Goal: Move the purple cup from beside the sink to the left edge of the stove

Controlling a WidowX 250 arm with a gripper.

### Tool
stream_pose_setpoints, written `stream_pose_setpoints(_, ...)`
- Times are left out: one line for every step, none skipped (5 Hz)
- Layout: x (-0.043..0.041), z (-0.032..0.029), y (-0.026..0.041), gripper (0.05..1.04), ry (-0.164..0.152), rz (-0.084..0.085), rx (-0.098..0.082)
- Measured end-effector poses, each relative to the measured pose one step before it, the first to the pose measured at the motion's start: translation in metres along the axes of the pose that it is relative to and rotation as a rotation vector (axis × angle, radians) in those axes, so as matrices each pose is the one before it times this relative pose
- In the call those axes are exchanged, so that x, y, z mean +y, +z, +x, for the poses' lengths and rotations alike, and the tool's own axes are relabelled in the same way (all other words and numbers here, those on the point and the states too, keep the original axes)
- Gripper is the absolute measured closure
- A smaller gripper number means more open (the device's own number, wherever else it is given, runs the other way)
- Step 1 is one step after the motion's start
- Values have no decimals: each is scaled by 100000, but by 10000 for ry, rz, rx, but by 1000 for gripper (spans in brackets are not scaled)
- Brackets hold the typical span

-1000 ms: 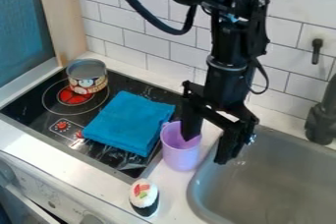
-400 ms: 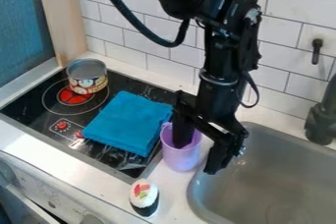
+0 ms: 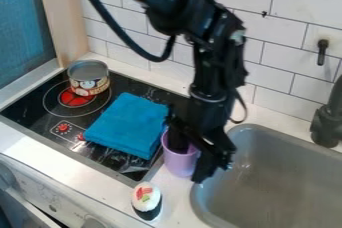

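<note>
Currently, black gripper is straddling wall of purple cup, fingers standing apart, one dipping inside, other hanging outside on side toward sink. Cup is standing on white counter between stove and sink. Folded blue cloth is lying on stove, near cup. Can is resting on burner. Sushi toy is standing on counter, nearer camera.

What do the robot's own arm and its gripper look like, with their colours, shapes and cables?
The black jointed robot arm has bulky rounded upper parts, small visible screws and a pale patch. A thick black cable loops beside it; a thinner dark cable curves near the wrist. The black two-finger gripper has blocky, angular fingers.
</note>
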State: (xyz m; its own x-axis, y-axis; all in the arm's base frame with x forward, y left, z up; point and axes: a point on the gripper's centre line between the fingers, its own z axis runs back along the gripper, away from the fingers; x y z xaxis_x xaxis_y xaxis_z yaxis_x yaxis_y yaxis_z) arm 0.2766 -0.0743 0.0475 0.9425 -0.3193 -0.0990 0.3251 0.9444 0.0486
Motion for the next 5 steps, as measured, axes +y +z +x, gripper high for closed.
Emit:
stream_pose_setpoints(589,-472,225,714,167,-122,-404)
stream_pose_setpoints(90,-299,458,906,-10,-21,-167)
stream_pose_setpoints(267,-156,1439,966,52,125,-256)
stream_pose_setpoints(107,764,4232,972,-274,627,-494)
stream_pose_setpoints(834,-1773,1947,971,891,526,803)
